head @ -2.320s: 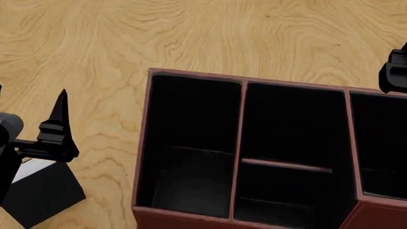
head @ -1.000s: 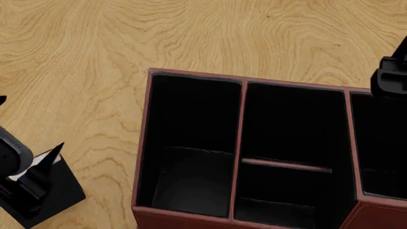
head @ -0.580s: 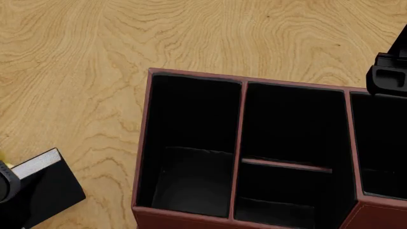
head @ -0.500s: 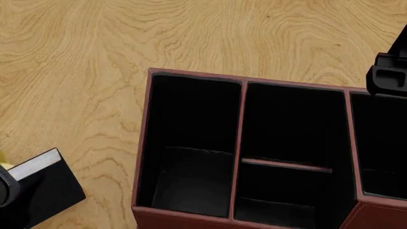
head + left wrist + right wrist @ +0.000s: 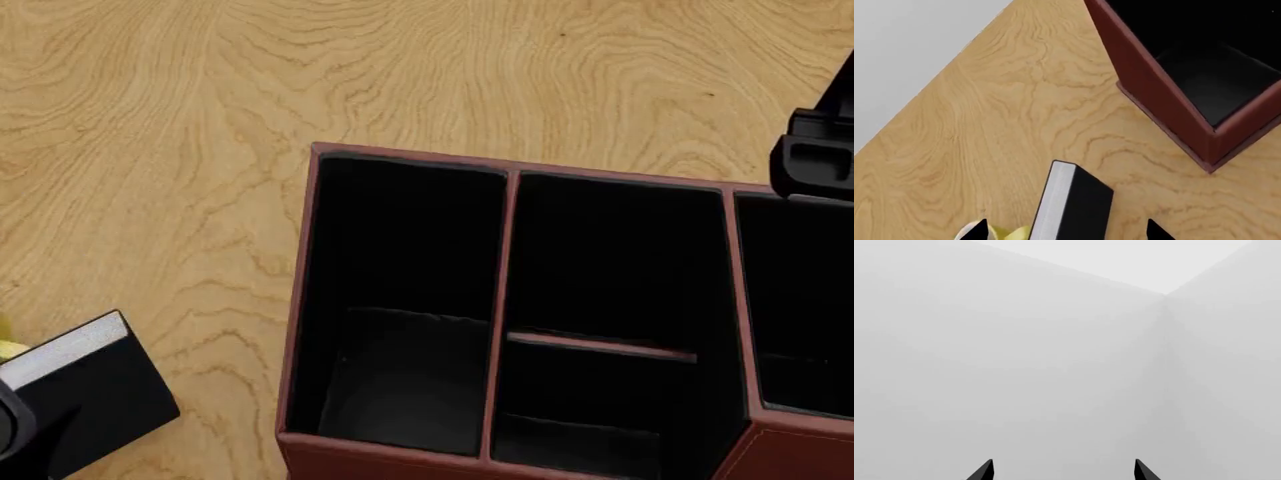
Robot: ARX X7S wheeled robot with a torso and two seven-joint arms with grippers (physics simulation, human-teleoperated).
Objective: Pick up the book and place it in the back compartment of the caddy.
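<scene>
We see a light wood-grain counter (image 5: 400, 70), swirly veneer pattern, flat and matte. In the left wrist view the counter's edge runs diagonally, with plain pale grey beyond it. The right wrist view shows only blank grey-white walls meeting at a corner.

The caddy (image 5: 310, 300) sits on the counter: big rectangular box, reddish-brown leather-look shell, thin rims, black lining. Dividers split it into long cells; the middle strip has a low cross divider. We take the back compartment (image 5: 614, 255) as the squarish black cell on the far side of that divider. It holds nothing we can make out.

The book (image 5: 94, 395) lies on the counter near the head view's lower left corner, well apart from the caddy. Matte black cover, pale grey page edges.

Left claw (image 5: 1064, 231): two black tips spread wide, one on each side of the book, not touching it. A bit of a yellow object (image 5: 1009, 232) shows beside one tip.

Right claw (image 5: 1063, 471): tips wide apart, holding nothing. In the head view it hovers above the caddy's far right edge.
</scene>
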